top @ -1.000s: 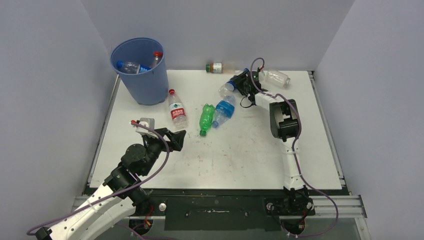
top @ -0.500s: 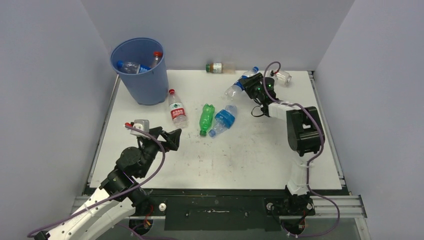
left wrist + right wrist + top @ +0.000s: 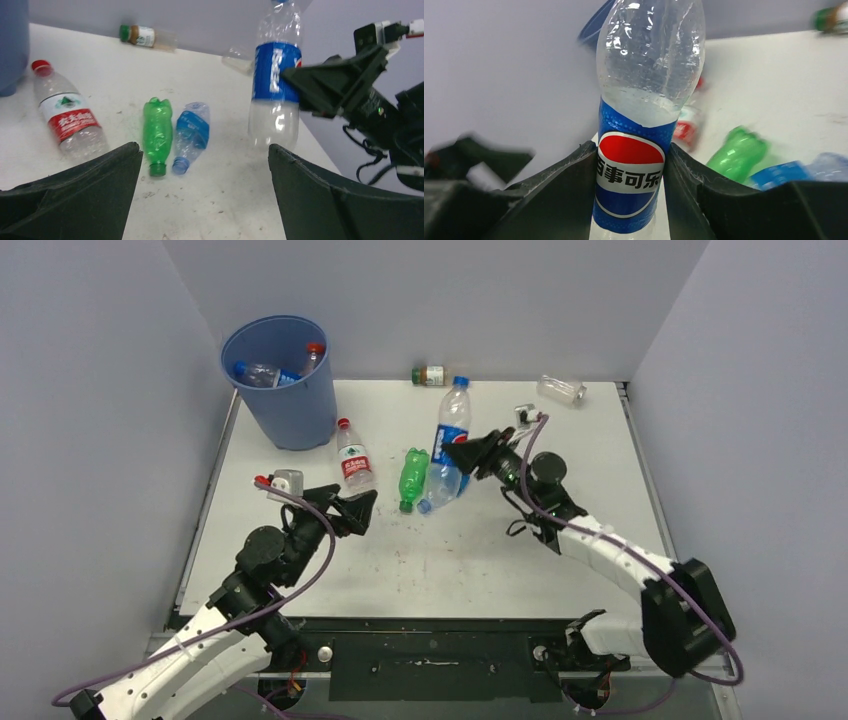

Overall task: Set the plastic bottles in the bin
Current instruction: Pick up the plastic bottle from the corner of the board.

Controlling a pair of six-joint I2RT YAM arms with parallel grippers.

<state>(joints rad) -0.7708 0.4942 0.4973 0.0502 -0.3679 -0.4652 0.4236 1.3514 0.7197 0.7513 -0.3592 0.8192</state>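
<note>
My right gripper (image 3: pixel 468 454) (image 3: pixel 631 148) is shut on a clear Pepsi bottle (image 3: pixel 451 428) (image 3: pixel 634 170), gripped at its blue label and held upright above the table's middle. Below it lie a green bottle (image 3: pixel 412 476) (image 3: pixel 157 130) and a blue-tinted bottle (image 3: pixel 446 480) (image 3: pixel 191 131), side by side. A red-labelled bottle (image 3: pixel 353 462) (image 3: pixel 70 120) lies nearer the blue bin (image 3: pixel 290 410) at the back left, which holds some bottles. My left gripper (image 3: pixel 356 512) (image 3: pixel 202 148) hangs open and holds nothing, just below the red-labelled bottle.
A small brown bottle (image 3: pixel 431 375) (image 3: pixel 142 36) lies against the back wall. A clear bottle (image 3: pixel 560 390) rests at the back right corner. Grey walls close in three sides of the table.
The right arm swung from the back right toward the middle, raising the Pepsi bottle upright. The left gripper opened a little wider and rose slightly.
</note>
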